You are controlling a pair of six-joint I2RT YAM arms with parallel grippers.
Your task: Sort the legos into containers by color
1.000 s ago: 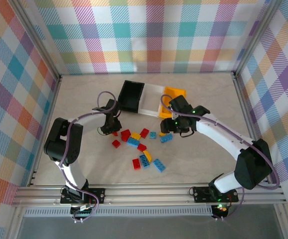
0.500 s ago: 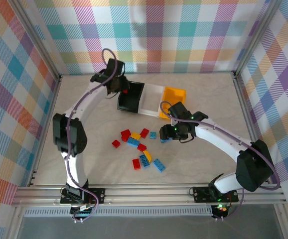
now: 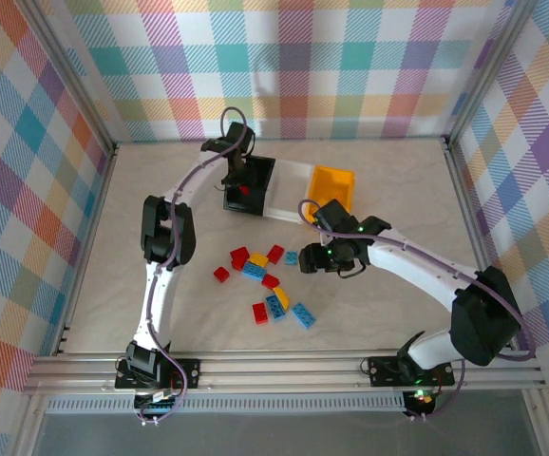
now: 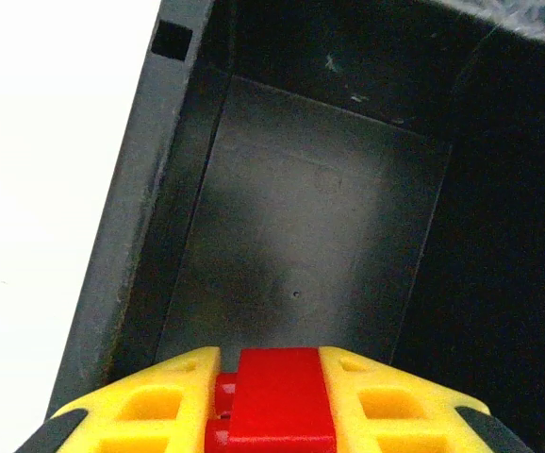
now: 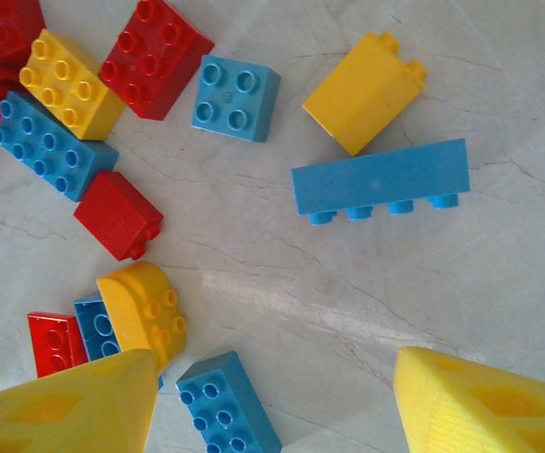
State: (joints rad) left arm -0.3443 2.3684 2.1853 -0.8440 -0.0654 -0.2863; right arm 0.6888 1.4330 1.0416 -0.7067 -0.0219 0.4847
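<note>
Black bin (image 4: 310, 217) under the left gripper (image 4: 277, 377), clamped on a red brick (image 4: 277, 411) — right gripper (image 5: 274, 382) jaws apart.

Cropped edges and covered corners

In the left wrist view we see the red brick (image 4: 277, 396) and the yellow fingers (image 4: 150, 406) pinching it cut off by the bottom edge, while the black bin (image 4: 159, 217) runs out past the top and right edges. From above, the left gripper (image 3: 244, 188) covers part of that bin, and the brick there is too small for us to read its shape. In the right wrist view the bottom edge cuts the fingertips (image 5: 65, 406) of the right gripper (image 5: 274, 377) and a blue brick (image 5: 227, 411), the top-left corner crops the red bricks (image 5: 4, 28), and a second blue brick (image 5: 93, 323) lies partly under a rounded yellow brick (image 5: 145, 311).
</note>
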